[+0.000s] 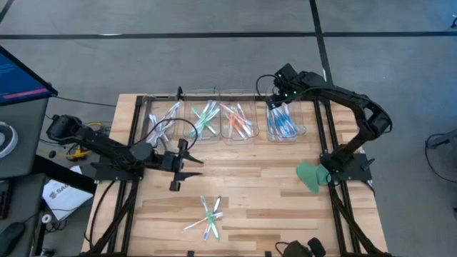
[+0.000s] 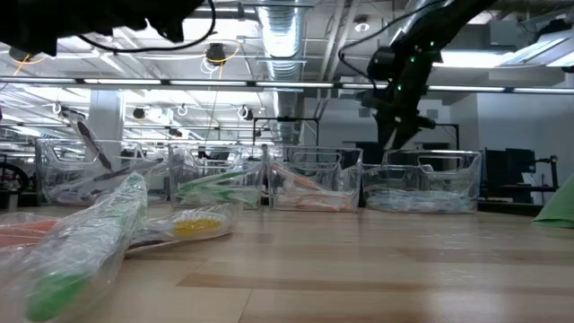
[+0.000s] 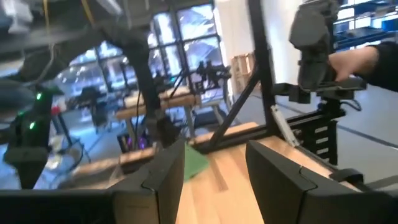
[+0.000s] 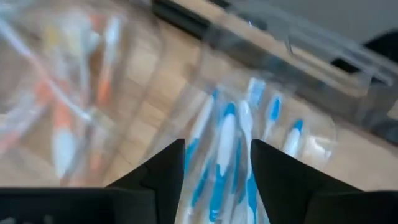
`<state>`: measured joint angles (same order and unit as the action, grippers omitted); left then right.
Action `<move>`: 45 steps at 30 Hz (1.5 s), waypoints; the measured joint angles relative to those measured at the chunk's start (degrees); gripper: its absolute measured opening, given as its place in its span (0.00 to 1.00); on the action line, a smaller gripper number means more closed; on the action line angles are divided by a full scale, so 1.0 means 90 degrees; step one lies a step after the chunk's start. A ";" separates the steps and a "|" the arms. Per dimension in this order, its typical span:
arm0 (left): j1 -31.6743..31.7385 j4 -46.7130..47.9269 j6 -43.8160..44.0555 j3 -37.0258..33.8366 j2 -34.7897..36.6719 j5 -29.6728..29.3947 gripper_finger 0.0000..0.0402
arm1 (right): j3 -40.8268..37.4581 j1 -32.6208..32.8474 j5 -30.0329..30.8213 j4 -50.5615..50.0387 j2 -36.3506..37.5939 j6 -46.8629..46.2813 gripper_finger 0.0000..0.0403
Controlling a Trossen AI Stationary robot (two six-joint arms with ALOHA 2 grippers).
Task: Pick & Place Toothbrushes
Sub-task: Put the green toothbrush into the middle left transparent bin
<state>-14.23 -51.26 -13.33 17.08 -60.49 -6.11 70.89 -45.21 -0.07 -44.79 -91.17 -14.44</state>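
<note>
blue toothbrushes [image 1: 283, 124] lie heaped in the rightmost of four clear bins [image 1: 285, 133] at the far edge of the wooden table [image 1: 271, 193], sorted beside bins of orange [image 1: 237, 121], green [image 1: 206, 118] and pale-handled brushes [image 1: 166, 118]. a small pile of unsorted toothbrushes [image 1: 207, 217] waits near the table's front edge. the right gripper [image 1: 277, 98] hangs just above the blue bin, its fingers [image 4: 163, 171] parted with nothing between them, the blue brushes showing below through the gap. judged from this, the drop into the bin is the step in hand, and doing it well means lifting straight up until the fingertips are clear of the bin's wall, so no brush is dragged out or the bin nudged against its neighbour. the left gripper [image 1: 180, 165] hovers over the middle of the table, between the bins and the loose pile, fingers [image 3: 168, 177] apart and empty. a flat green piece [image 1: 311, 177] lies by the right arm's base. the next pick probably calls for singling one brush out of the crossed pile.
</note>
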 joint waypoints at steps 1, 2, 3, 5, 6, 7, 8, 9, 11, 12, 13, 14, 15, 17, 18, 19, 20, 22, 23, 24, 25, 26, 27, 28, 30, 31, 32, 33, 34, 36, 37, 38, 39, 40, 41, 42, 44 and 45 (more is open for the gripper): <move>-0.0031 0.0025 -0.0112 0.0000 0.0093 0.0004 0.41 | 0.0038 0.0060 -0.0017 0.0002 0.0083 0.0000 0.44; -0.0055 0.0071 -0.0147 0.0000 0.0197 -0.0003 0.41 | 0.0063 0.0128 -0.0088 -0.0001 0.0171 0.0000 0.43; -0.0060 0.0202 -0.0158 0.0000 0.0317 -0.0041 0.41 | 0.0082 0.0211 -0.0208 -0.0005 0.0271 -0.0001 0.42; -0.0057 0.0689 -0.0160 0.0000 0.0578 -0.0237 0.41 | 0.0095 0.0419 -0.0483 0.0018 0.0511 0.0002 0.41; -0.0057 0.0991 -0.0161 0.0000 0.0728 -0.0335 0.41 | 0.0097 0.0549 -0.0629 0.0038 0.0643 0.0023 0.40; -0.0057 0.1303 -0.0160 0.0000 0.0872 -0.0458 0.41 | 0.0099 0.0701 -0.0794 0.0091 0.0753 0.0139 0.40; -0.0057 0.1604 -0.0160 0.0000 0.1001 -0.0558 0.41 | 0.0099 0.0883 -0.0962 0.0147 0.0871 0.0300 0.39; -0.0057 0.1911 -0.0160 0.0000 0.1127 -0.0606 0.41 | 0.0099 0.1107 -0.1116 0.0184 0.0983 0.0466 0.39; -0.0094 0.2428 -0.0160 -0.0001 0.1337 -0.0615 0.41 | 0.0104 0.1652 -0.1321 0.0305 0.1176 0.0641 0.38; -0.0140 0.2616 -0.0159 -0.0001 0.1413 -0.0613 0.41 | 0.0105 0.1974 -0.1347 0.0378 0.1237 0.0661 0.37; -0.0199 0.2775 -0.0153 0.0000 0.1465 -0.0610 0.41 | 0.0104 0.2288 -0.1350 0.0438 0.1287 0.0702 0.36; -0.0267 0.2922 -0.0154 -0.0001 0.1498 -0.0610 0.41 | 0.0104 0.2603 -0.1361 0.0490 0.1317 0.0759 0.36; -0.0339 0.3020 -0.0160 -0.0002 0.1508 -0.0609 0.41 | 0.0104 0.2928 -0.1364 0.0562 0.1351 0.0807 0.35; -0.0467 0.3116 -0.0162 -0.0002 0.1508 -0.0610 0.41 | 0.0104 0.3552 -0.1351 0.0749 0.1385 0.0836 0.34; -0.0520 0.3148 -0.0212 -0.0001 0.1510 -0.0607 0.41 | 0.0104 0.3857 -0.1343 0.0881 0.1384 0.0838 0.33; -0.0591 0.3177 -0.0328 -0.0002 0.1509 -0.0607 0.41 | 0.0104 0.4146 -0.1334 0.1002 0.1375 0.0851 0.32; -0.0665 0.3185 -0.0408 -0.0002 0.1499 -0.0610 0.41 | 0.0104 0.4434 -0.1314 0.1121 0.1345 0.0947 0.31; -0.0806 0.3183 -0.0470 0.0000 0.1486 -0.0607 0.41 | 0.0109 0.5023 -0.1289 0.1407 0.1240 0.1263 0.30; -0.0865 0.3183 -0.0473 0.0005 0.1486 -0.0602 0.41 | 0.0097 0.5276 -0.1280 0.1419 0.1214 0.1444 0.29; -0.0921 0.3183 -0.0471 0.0019 0.1486 -0.0602 0.41 | 0.0088 0.5521 -0.1274 0.1441 0.1162 0.1616 0.28; -0.0972 0.3168 -0.0473 0.0035 0.1486 -0.0602 0.41 | 0.0106 0.5751 -0.1281 0.1610 0.1073 0.1759 0.28; -0.1018 0.3168 -0.0473 0.0052 0.1486 -0.0602 0.41 | 0.0116 0.5951 -0.1272 0.1713 0.1021 0.1870 0.27; -0.1065 0.3176 -0.0471 0.0075 0.1477 -0.0602 0.42 | 0.0090 0.6119 -0.1231 0.1587 0.1012 0.1937 0.27; -0.1114 0.3170 -0.0454 0.0113 0.1448 -0.0602 0.43 | 0.0082 0.6260 -0.1159 0.1548 0.0974 0.1939 0.26; -0.1204 0.3171 -0.0441 0.0172 0.1409 -0.0531 0.46 | 0.0126 0.6509 -0.1011 0.1891 0.0797 0.1818 0.25; -0.1249 0.3170 -0.0438 0.0220 0.1360 -0.0420 0.47 | 0.0106 0.6603 -0.0948 0.1820 0.0744 0.1724 0.25; -0.1274 0.3142 -0.0436 0.0285 0.1268 -0.0333 0.49 | 0.0080 0.6691 -0.0940 0.1769 0.0691 0.1603 0.24; -0.1293 0.3127 -0.0434 0.0329 0.1186 -0.0262 0.50 | 0.0083 0.6766 -0.0935 0.1924 0.0616 0.1488 0.24; -0.1319 0.3159 -0.0434 0.0358 0.1126 -0.0196 0.52 | 0.0105 0.6834 -0.0933 0.2009 0.0548 0.1403 0.24; -0.1347 0.3101 -0.0400 0.0484 0.0876 -0.0037 0.55 | 0.0109 0.6950 -0.0933 0.2003 0.0406 0.1268 0.23; -0.1345 0.3097 -0.0346 0.0529 0.0766 -0.0007 0.56 | 0.0104 0.7010 -0.0932 0.2005 0.0311 0.1212 0.23; -0.1345 0.3100 -0.0247 0.0568 0.0650 0.0002 0.57 | 0.0104 0.7050 -0.0931 0.2034 0.0203 0.1145 0.23; -0.1345 0.3087 -0.0100 0.0640 0.0491 0.0007 0.58 | 0.0104 0.7079 -0.0906 0.2073 0.0118 0.1078 0.23; -0.1345 0.3065 -0.0002 0.0691 0.0373 0.0037 0.59 | 0.0089 0.7118 -0.0850 0.2064 0.0070 0.0982 0.23; -0.1345 0.3068 0.0020 0.0706 0.0300 0.0072 0.59 | 0.0088 0.7150 -0.0836 0.2104 0.0011 0.0871 0.23; -0.1345 0.3063 0.0030 0.0740 0.0186 0.0153 0.59 | 0.0112 0.7156 -0.0836 0.2257 -0.0085 0.0756 0.23; -0.1360 0.3052 0.0032 0.0782 -0.0007 0.0351 0.59 | 0.0095 0.7185 -0.0833 0.2277 -0.0214 0.0496 0.23; -0.1369 0.3035 0.0032 0.0782 -0.0095 0.0388 0.59 | 0.0089 0.7201 -0.0834 0.2353 -0.0299 0.0370 0.23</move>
<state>-26.54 -23.94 -13.04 24.12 -61.35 -2.62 71.69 19.60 -7.57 -23.61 -93.87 -11.10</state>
